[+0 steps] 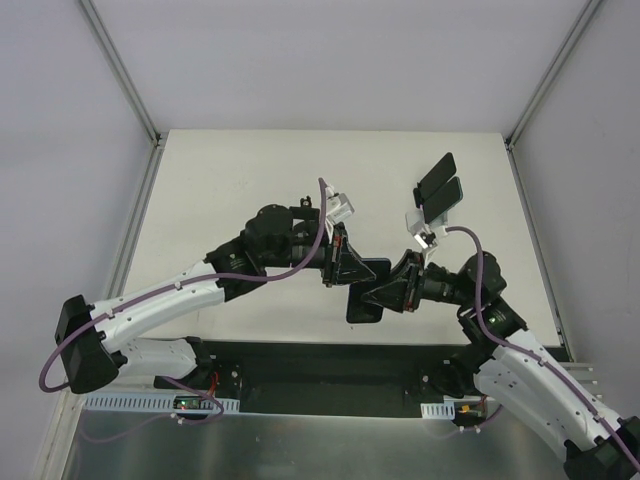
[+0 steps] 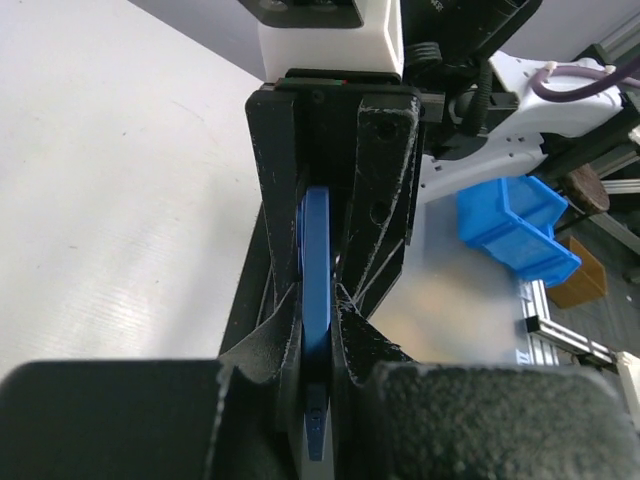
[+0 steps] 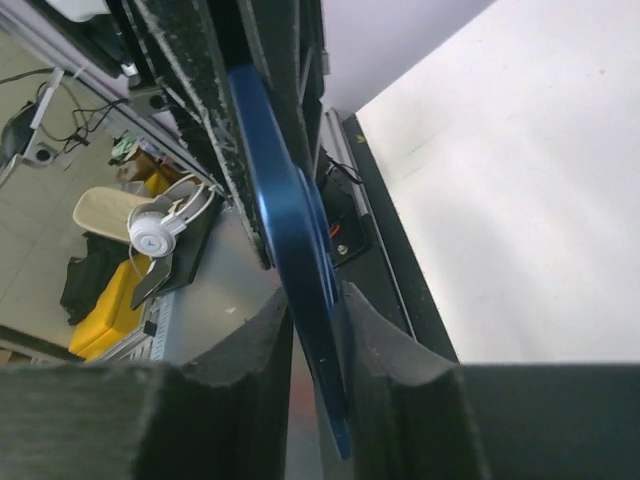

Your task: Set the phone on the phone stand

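Note:
A dark blue phone (image 1: pixel 367 293) is held on edge above the table's near middle, between both grippers. My left gripper (image 1: pixel 347 268) clamps it from the left and my right gripper (image 1: pixel 388 292) is closing on it from the right. In the left wrist view the phone's blue edge (image 2: pixel 316 250) runs between my left gripper's jaws (image 2: pixel 320 300), with the right gripper's fingers (image 2: pixel 385 200) beyond. In the right wrist view the phone (image 3: pixel 285 210) sits between my right gripper's jaws (image 3: pixel 315 300). The black phone stand (image 1: pixel 440 188) stands at the back right, with nothing on it.
The white table (image 1: pixel 250 180) is bounded by aluminium frame posts at its back corners. A black strip runs along its near edge (image 1: pixel 300 360). Off the table are a blue bin (image 2: pixel 515 225) and white headphones (image 3: pixel 150 230).

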Controlling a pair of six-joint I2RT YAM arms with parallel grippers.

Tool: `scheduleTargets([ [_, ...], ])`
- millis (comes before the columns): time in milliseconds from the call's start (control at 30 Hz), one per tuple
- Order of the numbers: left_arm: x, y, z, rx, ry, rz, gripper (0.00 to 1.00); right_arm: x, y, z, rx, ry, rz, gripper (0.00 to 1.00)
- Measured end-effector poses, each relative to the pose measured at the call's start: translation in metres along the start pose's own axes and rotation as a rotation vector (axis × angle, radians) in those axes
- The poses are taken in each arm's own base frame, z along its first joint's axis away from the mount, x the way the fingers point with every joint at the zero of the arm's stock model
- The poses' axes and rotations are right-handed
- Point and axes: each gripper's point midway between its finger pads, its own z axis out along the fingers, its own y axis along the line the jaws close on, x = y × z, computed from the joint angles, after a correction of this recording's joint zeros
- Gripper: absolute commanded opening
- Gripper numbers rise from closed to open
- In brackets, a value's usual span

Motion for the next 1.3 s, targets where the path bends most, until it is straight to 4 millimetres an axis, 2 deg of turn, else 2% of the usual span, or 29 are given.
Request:
scheduleTargets([
  [33, -0.001, -0.001, -0.001, 0.006, -0.004, -0.003, 0.0, -0.001, 0.003, 0.002, -0.02, 0.001, 0.002, 0.09],
  [67, -0.002, -0.002, -0.002, 0.012, -0.006, -0.009, 0.0, -0.001, 0.005, 0.003, -0.036, 0.007, 0.004, 0.02],
  [133, -0.004, -0.003, -0.007, 0.025, -0.011, -0.03, 0.03, -0.001, 0.014, 0.006, -0.089, 0.02, -0.014, 0.01],
  [167, -0.005, -0.006, -0.009, 0.039, -0.01, -0.042, 0.15, -0.002, 0.018, 0.007, -0.113, 0.021, -0.028, 0.01],
  [200, -0.007, -0.01, -0.011, 0.05, -0.014, -0.045, 0.46, -0.003, 0.021, 0.007, -0.128, 0.017, -0.037, 0.01],
  [233, -0.008, -0.012, -0.012, 0.058, -0.016, -0.045, 0.52, -0.004, 0.023, 0.008, -0.138, 0.015, -0.042, 0.01],
  [300, -0.012, -0.014, -0.014, 0.063, -0.032, -0.055, 0.55, -0.006, 0.024, 0.009, -0.14, 0.01, -0.035, 0.01],
  [333, -0.016, -0.015, -0.015, 0.067, -0.046, -0.054, 0.45, -0.006, 0.023, 0.01, -0.133, 0.008, -0.027, 0.01],
  [433, -0.016, -0.014, -0.019, 0.071, -0.063, -0.068, 0.28, -0.006, 0.017, 0.013, -0.113, 0.008, -0.006, 0.01],
  [567, -0.011, -0.009, -0.02, 0.071, -0.052, -0.091, 0.19, -0.005, 0.019, 0.014, -0.12, 0.011, -0.003, 0.01],
  [667, -0.01, -0.01, -0.02, 0.087, -0.041, -0.098, 0.08, -0.005, 0.023, 0.015, -0.133, 0.01, -0.008, 0.01],
  [800, -0.007, -0.012, -0.019, 0.111, -0.023, -0.109, 0.0, -0.004, 0.027, 0.016, -0.147, 0.013, -0.01, 0.01],
  [833, -0.007, -0.014, -0.019, 0.119, -0.021, -0.109, 0.0, -0.003, 0.028, 0.017, -0.15, 0.014, -0.009, 0.05],
  [867, -0.007, -0.016, -0.02, 0.129, -0.018, -0.11, 0.0, -0.003, 0.028, 0.017, -0.151, 0.014, -0.009, 0.14],
  [900, -0.007, -0.016, -0.02, 0.133, -0.017, -0.11, 0.0, -0.003, 0.029, 0.017, -0.151, 0.012, -0.01, 0.34],
  [1000, -0.006, -0.016, -0.02, 0.132, -0.017, -0.112, 0.0, -0.004, 0.026, 0.02, -0.137, 0.004, -0.005, 0.45],
  [1033, -0.005, -0.016, -0.021, 0.13, -0.017, -0.113, 0.0, -0.003, 0.027, 0.021, -0.137, 0.005, 0.002, 0.46],
  [1067, -0.003, -0.017, -0.022, 0.13, -0.016, -0.113, 0.0, -0.002, 0.025, 0.024, -0.133, 0.007, 0.006, 0.45],
  [1133, -0.003, -0.019, -0.025, 0.126, -0.02, -0.113, 0.0, 0.003, 0.026, 0.028, -0.133, 0.019, 0.017, 0.29],
  [1233, -0.006, -0.02, -0.027, 0.118, -0.037, -0.105, 0.0, 0.006, 0.032, 0.03, -0.156, 0.017, 0.011, 0.16],
  [1300, -0.007, -0.018, -0.027, 0.106, -0.045, -0.107, 0.0, 0.006, 0.034, 0.03, -0.163, 0.01, 0.003, 0.01],
])
